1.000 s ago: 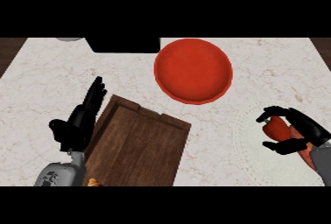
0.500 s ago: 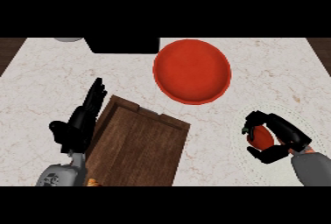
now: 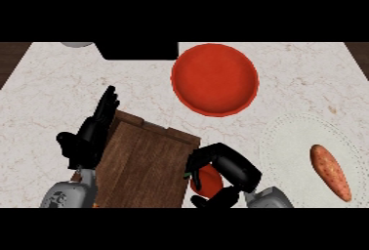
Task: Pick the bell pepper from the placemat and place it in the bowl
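Broadly, the counter (image 3: 65, 88) is a pale marbled slab with faint brown veining, filling most of the head view; dark wood shows in thin strips beyond its left and right upper corners; a black block (image 3: 137, 50) sits against the far edge, and beside it a grey rounded thing (image 3: 77, 44) is cut off so that only a sliver shows and I cannot tell what it is. The red bowl (image 3: 215, 79) lies on the far half of the counter, near the black block; a whitish round placemat (image 3: 296, 141) with a dotted rim lies at the right, hard to separate from the marble, and an orange sweet potato (image 3: 330, 171) rests on it; a wooden board (image 3: 144, 166) lies tilted at the lower left, its near end cut off by the view's edge.

The right hand (image 3: 232, 168) shows at the lower middle, just beside the board's right edge; its fingers and thumb curl round the red bell pepper (image 3: 208, 179), which is off the placemat and well apart from the bowl; most of the pepper shows between the fingers and thumb. The left hand (image 3: 90, 135) rests at the board's left edge, fingers straight and pointing up, holding nothing.
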